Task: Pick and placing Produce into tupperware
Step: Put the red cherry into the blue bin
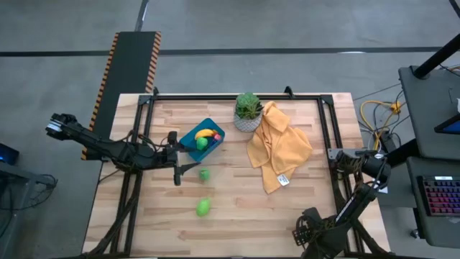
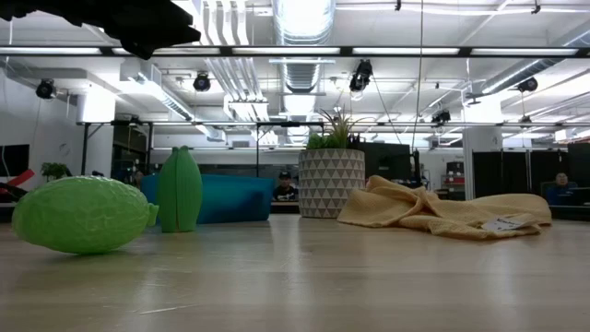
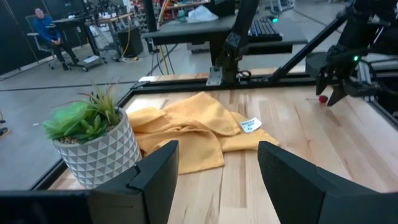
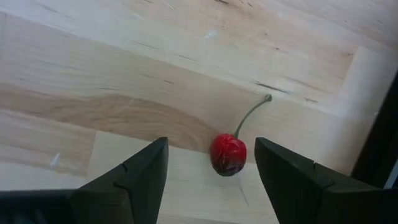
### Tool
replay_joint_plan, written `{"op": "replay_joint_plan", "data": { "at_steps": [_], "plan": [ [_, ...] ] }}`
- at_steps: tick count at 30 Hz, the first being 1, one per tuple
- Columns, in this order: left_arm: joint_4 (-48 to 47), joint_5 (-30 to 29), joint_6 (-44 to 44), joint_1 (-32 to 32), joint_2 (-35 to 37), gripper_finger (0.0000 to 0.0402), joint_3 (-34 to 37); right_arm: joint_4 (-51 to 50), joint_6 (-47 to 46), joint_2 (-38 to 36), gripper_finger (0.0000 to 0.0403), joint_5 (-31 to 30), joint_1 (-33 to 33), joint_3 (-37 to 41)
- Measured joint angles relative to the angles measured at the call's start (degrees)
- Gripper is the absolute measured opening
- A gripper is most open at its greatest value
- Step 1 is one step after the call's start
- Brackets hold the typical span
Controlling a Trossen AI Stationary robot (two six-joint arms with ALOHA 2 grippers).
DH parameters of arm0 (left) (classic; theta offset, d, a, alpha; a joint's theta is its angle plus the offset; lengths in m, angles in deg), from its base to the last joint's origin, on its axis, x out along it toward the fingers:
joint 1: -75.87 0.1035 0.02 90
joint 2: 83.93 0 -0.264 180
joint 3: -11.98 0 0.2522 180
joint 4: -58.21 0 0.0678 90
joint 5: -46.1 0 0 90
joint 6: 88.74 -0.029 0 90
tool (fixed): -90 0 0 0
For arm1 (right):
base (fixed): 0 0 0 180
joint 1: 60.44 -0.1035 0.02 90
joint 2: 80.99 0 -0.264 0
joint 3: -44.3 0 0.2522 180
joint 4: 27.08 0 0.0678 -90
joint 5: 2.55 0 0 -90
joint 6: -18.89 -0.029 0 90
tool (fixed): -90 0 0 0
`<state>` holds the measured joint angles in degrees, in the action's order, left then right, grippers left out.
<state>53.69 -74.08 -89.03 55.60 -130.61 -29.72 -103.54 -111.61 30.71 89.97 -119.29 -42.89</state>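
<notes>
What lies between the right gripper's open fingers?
A red cherry with a green stem lies on bare wood between the right gripper's fingers, untouched, in the right wrist view.

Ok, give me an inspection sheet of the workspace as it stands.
Surface: wooden table, bare planks in front.
Job's things: blue tupperware holds a banana; two green pieces and a cherry lie outside it.
Clutter: potted plant, yellow cloth.
Grippers: left gripper beside the tupperware, open and empty; right gripper open, straddling the cherry.
Cables: yellow coil right of the table.
Surroundings: seated person beyond the table.
</notes>
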Motion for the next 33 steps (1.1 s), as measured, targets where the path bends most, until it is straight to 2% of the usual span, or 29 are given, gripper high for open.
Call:
{"op": "replay_joint_plan", "data": {
  "at_steps": [8, 16, 33],
  "plan": [
    [0.87, 0.03, -0.02, -0.02, -2.15, 0.0206, -0.16, -0.06, 0.59, -0.02, 0.0221, 0.51, -0.92, 0.26],
    [1.21, 0.82, 0.04, -0.02, -1.26, 0.0206, -0.49, 0.32, 0.81, -0.11, 0.0208, 1.03, -2.37, 1.40],
    [2.34, 3.35, 0.11, -0.02, -1.22, 0.0206, -0.45, 3.52, 0.91, -0.42, 0.0131, 0.24, -2.29, 3.32]
  ]
}}
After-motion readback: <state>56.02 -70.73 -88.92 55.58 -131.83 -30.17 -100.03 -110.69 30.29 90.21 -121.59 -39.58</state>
